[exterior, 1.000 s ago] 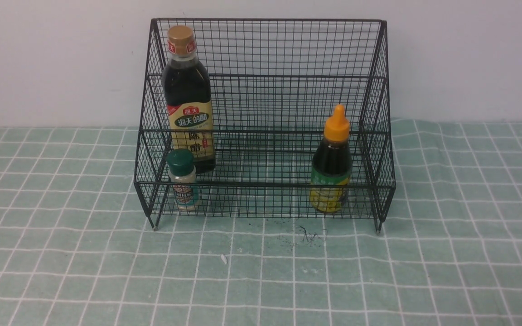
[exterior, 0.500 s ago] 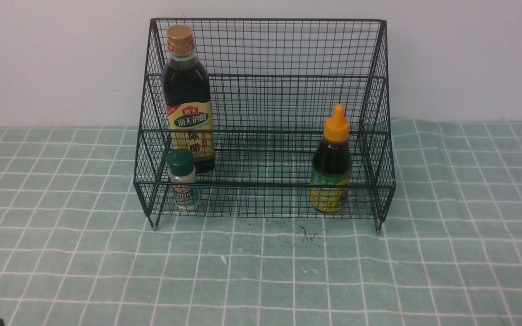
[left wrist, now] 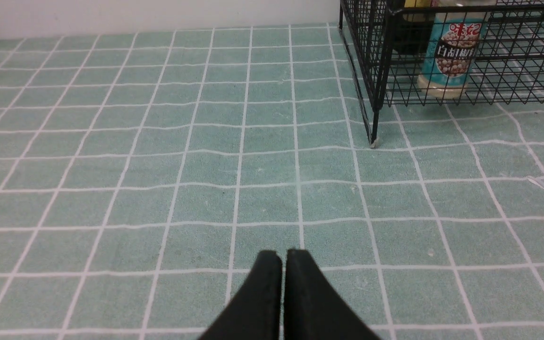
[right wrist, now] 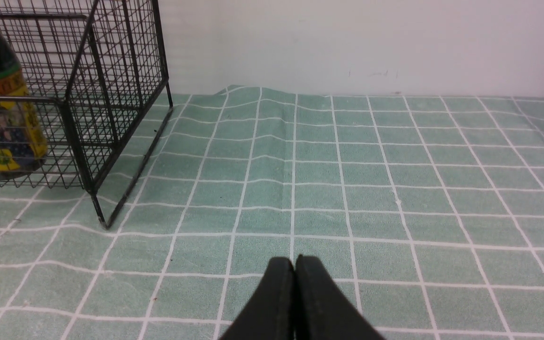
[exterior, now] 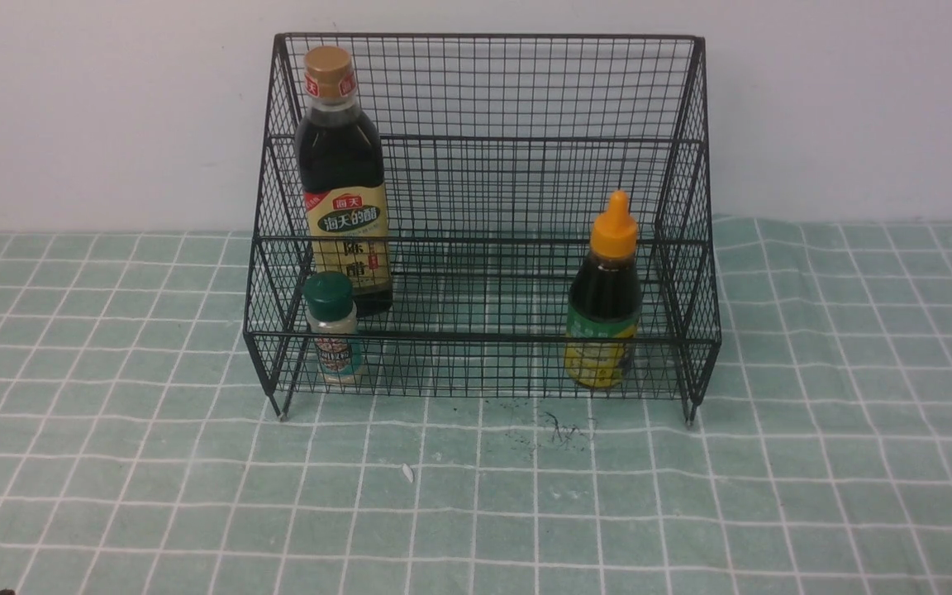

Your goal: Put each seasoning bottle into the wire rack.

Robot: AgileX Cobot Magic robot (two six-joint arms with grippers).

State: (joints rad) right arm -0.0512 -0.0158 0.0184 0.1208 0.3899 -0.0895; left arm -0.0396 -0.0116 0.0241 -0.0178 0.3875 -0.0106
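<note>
The black wire rack (exterior: 525,91) stands at the back of the table. On its upper tier at the left stands the tall dark vinegar bottle (exterior: 342,182) with a gold cap. On the lower tier are the small shaker jar (exterior: 333,330) with a green lid, at the left, and the dark bottle (exterior: 606,297) with an orange nozzle cap, at the right. My left gripper (left wrist: 284,255) is shut and empty over the cloth, well short of the rack's front-left foot (left wrist: 374,140). My right gripper (right wrist: 295,260) is shut and empty, off the rack's right side (right wrist: 111,94).
A green checked cloth (exterior: 476,512) covers the table. Dark specks (exterior: 559,430) and a small white scrap (exterior: 407,473) lie in front of the rack. The cloth ripples near the rack's right foot (right wrist: 104,225). A pale wall (exterior: 856,99) rises behind.
A dark bit of the left arm at the bottom-left corner of the front view has sunk lower. The bottles and the rack have not moved.
</note>
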